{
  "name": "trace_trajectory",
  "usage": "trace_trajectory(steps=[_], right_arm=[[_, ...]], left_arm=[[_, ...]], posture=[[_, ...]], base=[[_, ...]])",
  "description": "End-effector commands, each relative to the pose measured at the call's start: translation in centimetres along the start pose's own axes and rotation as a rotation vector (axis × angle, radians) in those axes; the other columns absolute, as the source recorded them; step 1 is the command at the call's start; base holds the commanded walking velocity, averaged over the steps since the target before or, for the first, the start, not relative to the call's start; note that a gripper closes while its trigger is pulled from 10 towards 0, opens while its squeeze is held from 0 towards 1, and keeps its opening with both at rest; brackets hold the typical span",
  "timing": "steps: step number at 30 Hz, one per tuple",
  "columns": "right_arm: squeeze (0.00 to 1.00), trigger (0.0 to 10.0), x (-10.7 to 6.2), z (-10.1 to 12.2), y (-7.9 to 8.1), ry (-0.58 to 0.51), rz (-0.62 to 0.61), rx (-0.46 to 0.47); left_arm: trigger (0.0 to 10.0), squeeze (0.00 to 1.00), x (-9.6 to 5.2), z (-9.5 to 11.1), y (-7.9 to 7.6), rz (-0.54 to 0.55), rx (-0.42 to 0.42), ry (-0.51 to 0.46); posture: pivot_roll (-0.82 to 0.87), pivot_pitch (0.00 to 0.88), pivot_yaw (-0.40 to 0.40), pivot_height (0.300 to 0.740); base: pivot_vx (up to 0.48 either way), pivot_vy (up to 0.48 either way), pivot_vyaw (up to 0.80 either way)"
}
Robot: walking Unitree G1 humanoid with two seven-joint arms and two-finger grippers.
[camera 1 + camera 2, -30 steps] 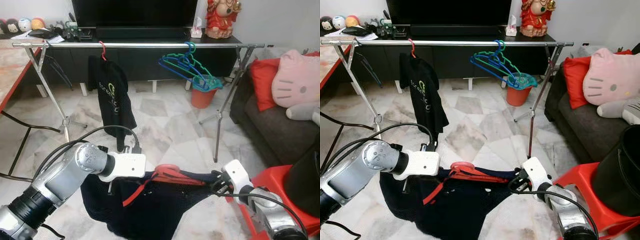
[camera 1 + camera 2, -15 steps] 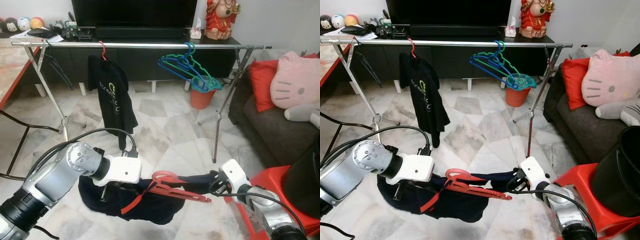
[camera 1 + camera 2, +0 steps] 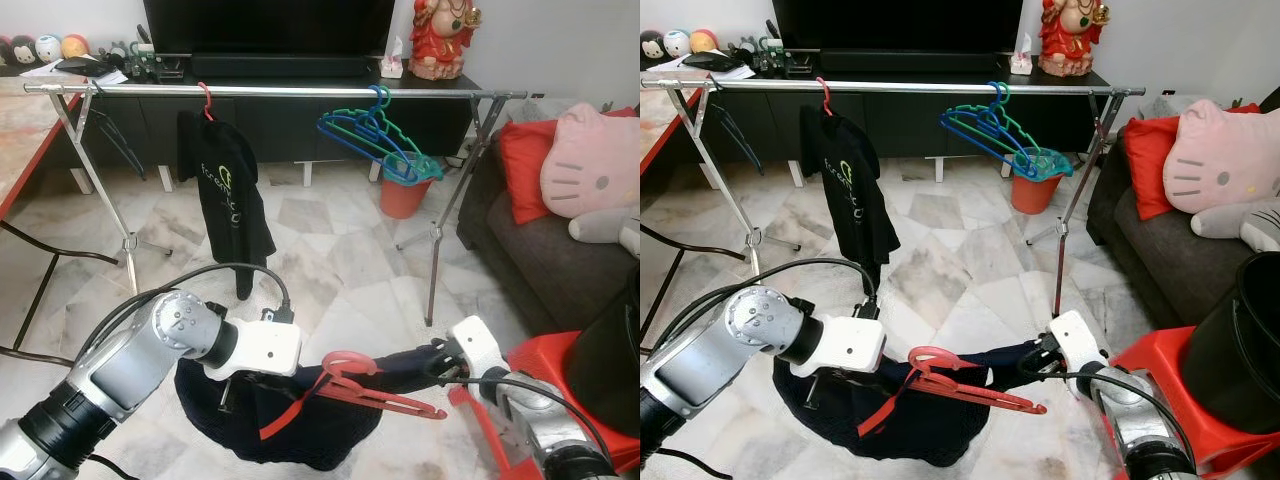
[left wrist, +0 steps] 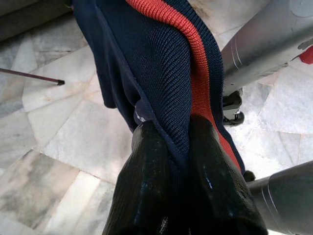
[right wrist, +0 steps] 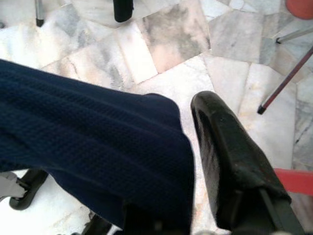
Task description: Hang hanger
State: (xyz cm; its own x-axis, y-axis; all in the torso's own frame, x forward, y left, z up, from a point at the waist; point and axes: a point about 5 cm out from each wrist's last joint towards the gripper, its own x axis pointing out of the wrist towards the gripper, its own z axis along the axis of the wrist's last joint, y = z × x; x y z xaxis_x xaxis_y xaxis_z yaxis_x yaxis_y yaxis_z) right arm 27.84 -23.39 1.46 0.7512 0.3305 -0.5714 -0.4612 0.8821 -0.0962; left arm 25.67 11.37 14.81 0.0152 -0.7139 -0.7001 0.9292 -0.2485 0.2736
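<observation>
I'm in a home's living room. A sofa [image 3: 560, 250] with cushions, a TV [image 3: 268, 25] and a clothes rail [image 3: 280, 91] stand before me.

A black T-shirt [image 3: 226, 200] hung far left beside blue and green hangers [image 3: 378, 135]. A pink cat cushion [image 3: 592, 160] lay on the dark sofa [image 3: 545, 260], right.

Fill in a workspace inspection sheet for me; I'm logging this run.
Surface: marble floor.
Job's things: red hanger in navy shirt, both held low; rail ahead.
Clutter: black shirt and spare hangers on rail; orange bin.
Grippers: left gripper shut on navy shirt; right gripper holds its other end.
Cables: black cable over left arm.
Surroundings: sofa, TV bench.
</observation>
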Motion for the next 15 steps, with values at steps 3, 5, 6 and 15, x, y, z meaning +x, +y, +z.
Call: trace_trajectory(steps=[3,5,6,15], right_arm=[[1.0,10.0,-0.8,0.1,-1.5,0.012,-0.03,0.012],[1.0,10.0,-0.9,0.2,-1.8,0.023,0.008,0.002],[1.0,10.0,-0.9,0.2,-1.8,0.025,0.02,-0.003],[1.0,10.0,-2.0,0.3,-1.4,0.043,0.268,-0.072]], left_arm=[[10.0,0.0,0.0,0.4,0.0,-0.012,0.016,-0.001],[10.0,0.0,0.1,0.5,0.0,-0.021,0.017,-0.002],[10.0,0.0,0.1,0.5,0.0,-0.022,0.017,-0.002],[10.0,0.0,1.0,1.0,-0.2,-0.029,0.016,-0.025]], posture=[[0.01,0.0,-0.099,0.74],[0.01,0.0,-0.099,0.74],[0.01,0.0,-0.099,0.74],[0.0,0.0,-0.101,0.74]], base=[[0.0,0.0,0.0],[0.0,0.0,0.0],[0.0,0.0,0.0],[0.0,0.0,0.0]])
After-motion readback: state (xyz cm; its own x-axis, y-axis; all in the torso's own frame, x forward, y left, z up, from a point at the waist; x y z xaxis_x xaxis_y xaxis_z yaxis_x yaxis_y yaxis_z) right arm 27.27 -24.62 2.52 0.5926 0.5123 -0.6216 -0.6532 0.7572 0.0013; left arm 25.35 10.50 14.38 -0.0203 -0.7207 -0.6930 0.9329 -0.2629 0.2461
